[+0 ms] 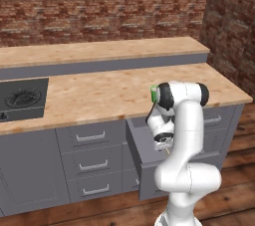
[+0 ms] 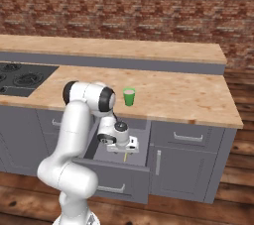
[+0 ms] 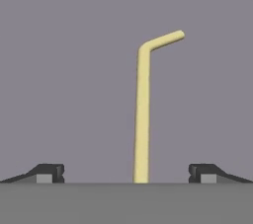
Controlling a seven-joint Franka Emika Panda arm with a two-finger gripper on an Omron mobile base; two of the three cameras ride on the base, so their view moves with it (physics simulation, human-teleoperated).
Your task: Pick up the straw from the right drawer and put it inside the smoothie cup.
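Straw (image 3: 142, 119) flat on the grey floor of the right drawer (image 2: 116, 167), bent near its far end, bare floor on both sides. Gripper (image 3: 126, 173) spread wide and holding nothing, one fingertip (image 3: 49, 172) on each side of the straw, well apart from it. Drawer pulled out under the counter edge. Smoothie cup (image 2: 129, 96) upright on the wooden counter (image 2: 188, 97), near its front edge, above the drawer.

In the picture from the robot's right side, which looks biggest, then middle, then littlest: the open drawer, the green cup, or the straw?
1. The right drawer, pulled open under the counter, looks biggest by far.
2. The smoothie cup on the counter comes next.
3. The straw looks littlest: just a thin yellowish sliver shows below the open gripper, so its real length stays unsure.
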